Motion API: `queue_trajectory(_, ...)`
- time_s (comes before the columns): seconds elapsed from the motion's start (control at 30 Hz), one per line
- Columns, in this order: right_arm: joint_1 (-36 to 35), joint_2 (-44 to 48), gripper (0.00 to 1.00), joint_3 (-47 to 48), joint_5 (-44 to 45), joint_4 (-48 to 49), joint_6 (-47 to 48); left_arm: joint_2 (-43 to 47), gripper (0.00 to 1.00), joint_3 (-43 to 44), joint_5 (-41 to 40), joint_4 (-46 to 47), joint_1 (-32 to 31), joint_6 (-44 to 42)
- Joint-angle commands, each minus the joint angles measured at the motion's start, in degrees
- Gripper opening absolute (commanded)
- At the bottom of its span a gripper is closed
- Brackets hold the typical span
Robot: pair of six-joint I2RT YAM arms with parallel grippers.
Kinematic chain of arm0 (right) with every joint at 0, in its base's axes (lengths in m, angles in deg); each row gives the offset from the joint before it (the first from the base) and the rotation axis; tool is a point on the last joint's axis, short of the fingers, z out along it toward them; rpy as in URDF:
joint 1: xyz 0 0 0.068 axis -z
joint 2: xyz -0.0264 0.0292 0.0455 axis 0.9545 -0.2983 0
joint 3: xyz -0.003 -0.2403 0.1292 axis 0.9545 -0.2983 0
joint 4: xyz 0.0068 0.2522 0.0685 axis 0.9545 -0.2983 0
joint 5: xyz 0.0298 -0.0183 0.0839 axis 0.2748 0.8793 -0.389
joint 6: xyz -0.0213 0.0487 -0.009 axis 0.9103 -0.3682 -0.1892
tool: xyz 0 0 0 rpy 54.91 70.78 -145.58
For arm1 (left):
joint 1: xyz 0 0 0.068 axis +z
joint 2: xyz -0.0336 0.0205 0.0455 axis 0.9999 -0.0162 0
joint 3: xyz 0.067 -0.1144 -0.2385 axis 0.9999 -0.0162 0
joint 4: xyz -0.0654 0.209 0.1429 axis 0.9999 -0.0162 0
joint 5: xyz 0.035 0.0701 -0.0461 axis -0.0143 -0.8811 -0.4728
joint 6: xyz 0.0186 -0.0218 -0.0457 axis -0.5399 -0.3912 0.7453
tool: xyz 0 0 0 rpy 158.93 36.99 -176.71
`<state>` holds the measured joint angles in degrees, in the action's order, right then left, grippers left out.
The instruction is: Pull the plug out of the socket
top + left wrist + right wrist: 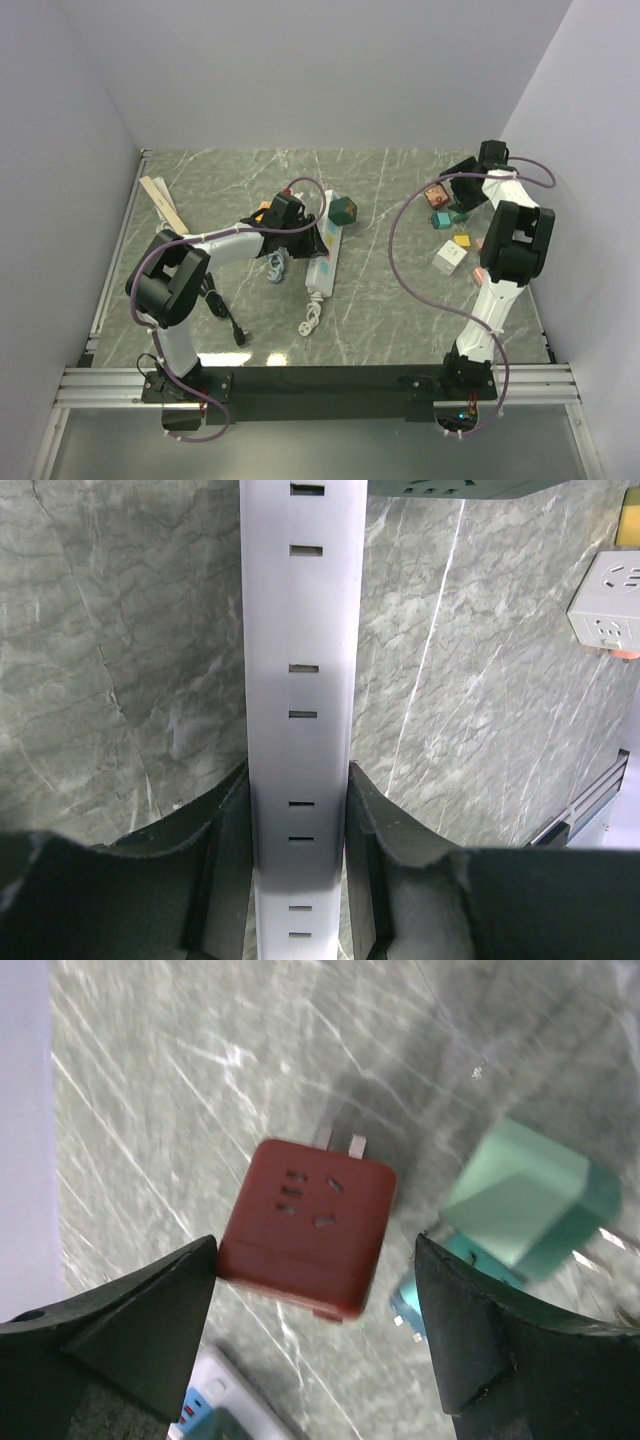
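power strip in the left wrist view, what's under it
Grey marble table shows either side of the white power strip; whatever lies directly beneath is covered.

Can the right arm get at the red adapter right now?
Probably yes. The right gripper is open right above the red adapter, with nothing over it; the green cube beside it sits close to one finger.
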<state>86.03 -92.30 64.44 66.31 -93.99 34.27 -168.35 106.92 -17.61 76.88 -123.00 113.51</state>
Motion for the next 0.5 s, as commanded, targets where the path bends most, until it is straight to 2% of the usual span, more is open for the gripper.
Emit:
queue_trajectory(0.0,0.1,10.1,0.86,-3.6,0.8,0.3,1.3,-0.9,0.01,-0.3,-3.1,-3.3,0.4,-0.4)
queue_trajectory(0.1,-0.6,17.5,0.86,-8.5,0.9,3.1,1.7,-0.8,0.01,-0.8,-2.8,-2.7,0.4,-0.4)
queue_trajectory(0.3,-4.2,23.8,0.87,-10.4,2.5,1.0,5.8,-1.7,0.0,-0.6,-1.8,-2.2,0.4,-0.2)
queue_trajectory(0.47,-10.5,23.1,0.87,-11.9,-6.4,1.7,11.0,-2.3,0.01,0.5,-1.3,-2.2,0.4,-0.4)
